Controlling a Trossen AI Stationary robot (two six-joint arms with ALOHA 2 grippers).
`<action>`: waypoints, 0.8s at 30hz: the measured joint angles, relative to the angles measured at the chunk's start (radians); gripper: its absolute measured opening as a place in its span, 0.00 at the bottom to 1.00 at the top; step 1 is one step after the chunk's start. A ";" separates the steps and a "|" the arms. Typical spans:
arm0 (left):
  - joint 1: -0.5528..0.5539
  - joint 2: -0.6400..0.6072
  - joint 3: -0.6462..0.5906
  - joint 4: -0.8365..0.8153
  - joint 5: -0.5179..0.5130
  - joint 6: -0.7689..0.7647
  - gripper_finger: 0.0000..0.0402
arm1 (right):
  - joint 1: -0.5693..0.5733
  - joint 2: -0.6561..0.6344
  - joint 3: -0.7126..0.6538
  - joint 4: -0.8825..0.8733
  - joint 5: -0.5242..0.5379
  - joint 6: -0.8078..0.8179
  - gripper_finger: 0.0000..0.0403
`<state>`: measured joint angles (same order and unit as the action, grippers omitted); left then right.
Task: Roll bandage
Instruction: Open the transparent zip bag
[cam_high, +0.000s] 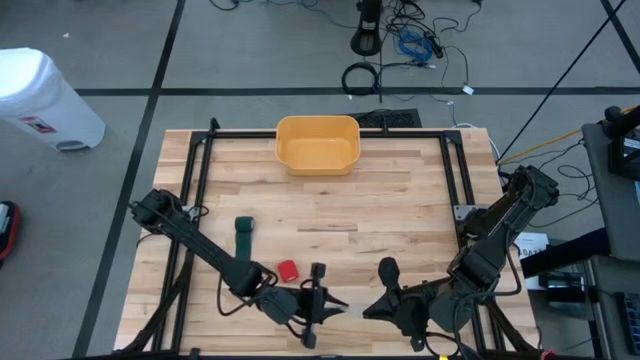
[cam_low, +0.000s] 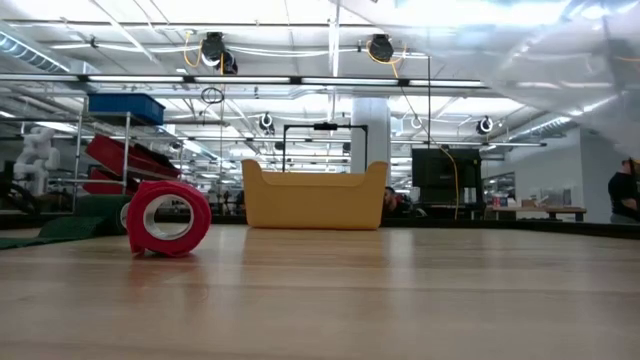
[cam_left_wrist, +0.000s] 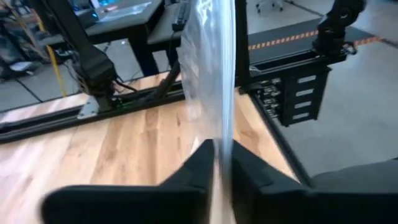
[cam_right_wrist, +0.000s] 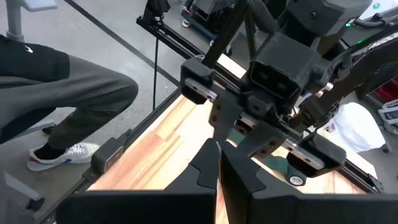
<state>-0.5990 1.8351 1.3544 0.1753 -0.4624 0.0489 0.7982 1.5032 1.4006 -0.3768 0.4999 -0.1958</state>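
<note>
Both grippers meet at the bench's near edge: the left gripper and the right gripper each pinch a clear bag. The red roll lies just beside them, untouched; thin plastic may slip or tear.

Pretty sure I'm parked in a robotics lab or big workshop hall: my butcher-block table sits in a black metal frame on grey concrete, cables on the floor, ceiling spotlights, storage shelving, monitors on benches behind.
</note>
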 joint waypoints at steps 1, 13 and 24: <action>0.000 -0.002 0.000 -0.002 -0.011 0.013 0.05 | 0.000 0.000 0.000 -0.002 0.001 0.000 0.00; -0.004 -0.030 0.000 -0.064 -0.107 0.039 0.01 | 0.081 0.000 0.000 -0.084 0.371 0.129 0.25; -0.003 -0.103 0.000 -0.088 -0.333 0.291 0.02 | 0.111 0.033 0.001 -0.015 0.528 0.227 0.66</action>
<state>-0.6023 1.7318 1.3548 0.0876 -0.7949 0.3396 0.9089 1.5362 1.4014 -0.3921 1.0284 0.0315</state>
